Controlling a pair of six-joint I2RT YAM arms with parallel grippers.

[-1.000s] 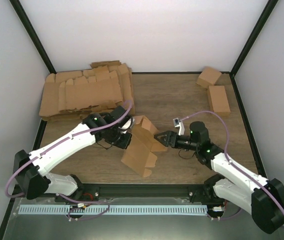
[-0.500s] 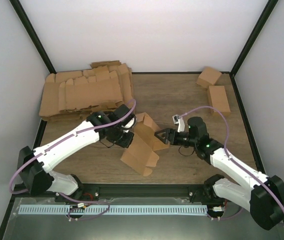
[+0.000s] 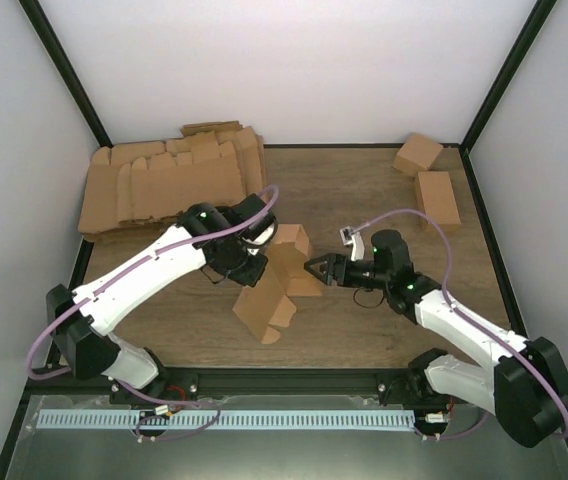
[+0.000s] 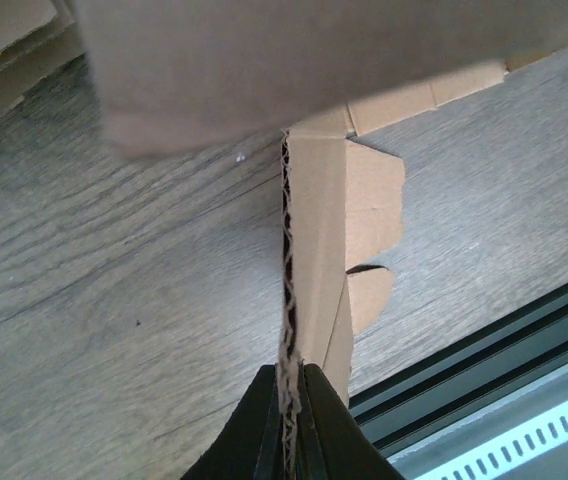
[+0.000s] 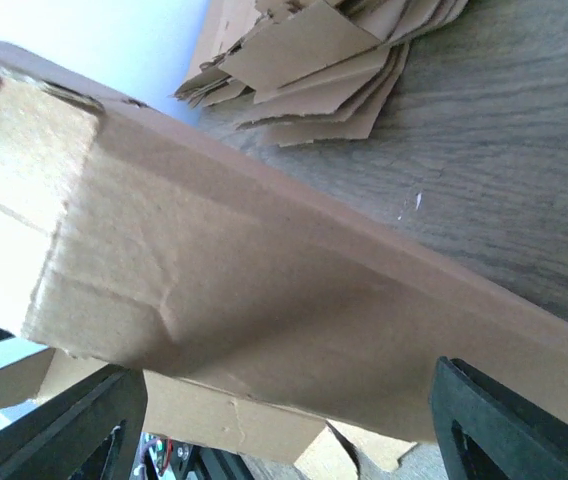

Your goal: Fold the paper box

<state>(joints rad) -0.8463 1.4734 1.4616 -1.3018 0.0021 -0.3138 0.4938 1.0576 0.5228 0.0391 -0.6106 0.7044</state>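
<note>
Cardboard is what my left claw (image 4: pixel 289 388) has: its two fingers are pressed together on the raw corrugated edge of the paper box (image 3: pixel 267 303), the fluted strip running straight up from between the tips in my left wrist view. From above, the box stands partly folded and tilted near the middle of the table (image 3: pixel 384 330), between my two arms, one corner pointing toward the near edge and its flaps loose. My right claw (image 3: pixel 316 270) is spread wide, its fingers (image 5: pixel 76 432) far apart at the bottom corners of my right wrist view, with a broad brown panel of the box stretched across in front of them. The tips are right at the box's right side, but I cannot tell whether they touch it; they are not clamped on it. A pile of flat blanks (image 3: pixel 169 185) lies at the far left, and two finished boxes (image 3: pixel 437 198) lie at the far right, well apart from my work.
</note>
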